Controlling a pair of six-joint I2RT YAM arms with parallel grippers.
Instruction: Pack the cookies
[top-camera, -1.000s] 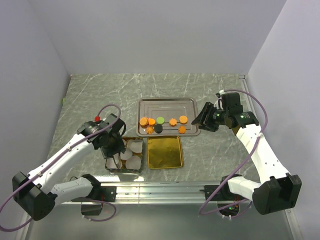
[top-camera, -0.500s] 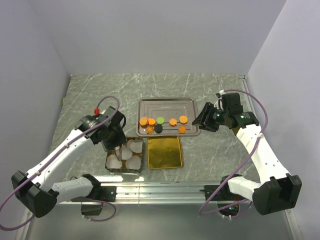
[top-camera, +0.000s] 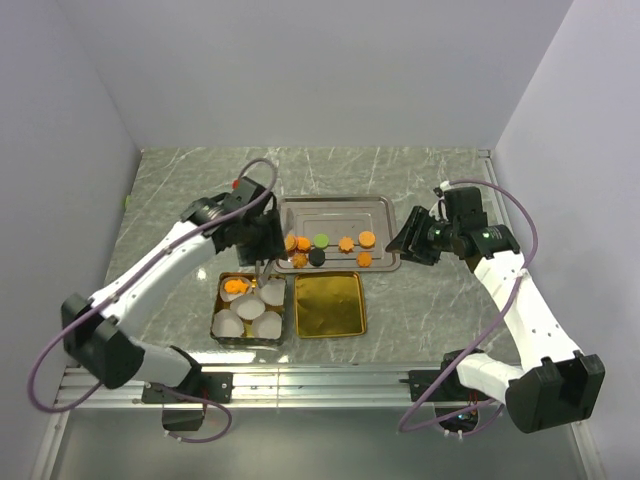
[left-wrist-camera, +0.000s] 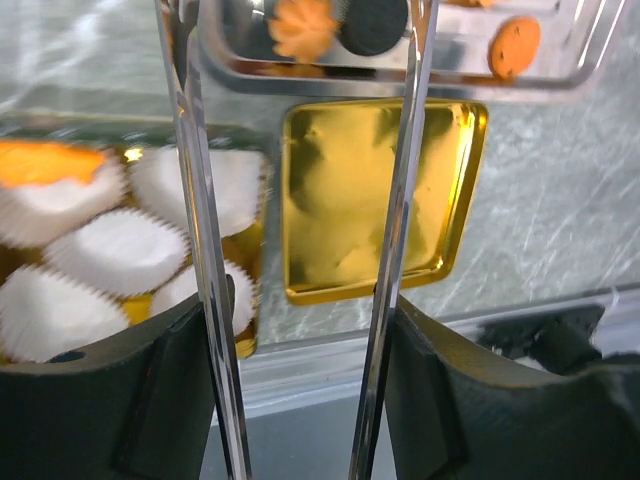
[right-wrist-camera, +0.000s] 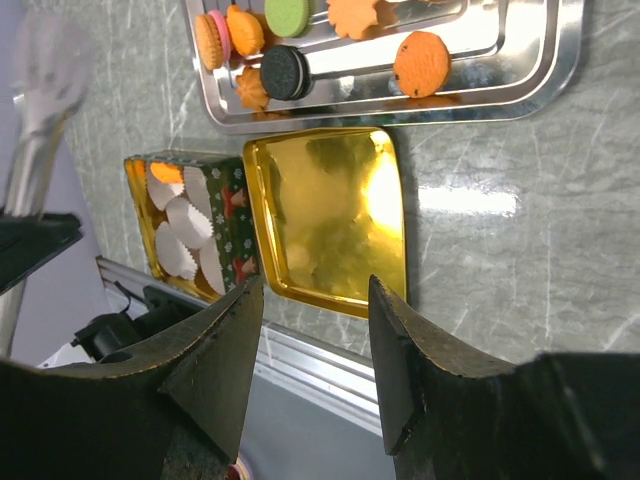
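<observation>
Several cookies (top-camera: 321, 240) lie on the steel tray (top-camera: 335, 203): orange discs and flower shapes, one green, one black (right-wrist-camera: 286, 72). Another orange cookie (top-camera: 236, 288) rests in the back-left paper cup of the green tin (top-camera: 213, 325), also seen at the left of the left wrist view (left-wrist-camera: 50, 162). My left gripper (top-camera: 258, 240) hovers between the tin and the tray's left end, shut on metal tongs (left-wrist-camera: 205, 250). The tong blades stand apart with nothing between them; their tips are out of view. My right gripper (top-camera: 405, 242) hangs open and empty at the tray's right edge.
A gold lid (top-camera: 330, 305) lies upside down right of the tin, just in front of the tray. White pleated paper cups (left-wrist-camera: 115, 250) fill the tin. An aluminium rail (top-camera: 330, 378) runs along the near table edge.
My left arm has lifted off the tin and swung back-right toward the tray. An orange cookie now shows in the tin's back-left cup. The right arm has not moved.
</observation>
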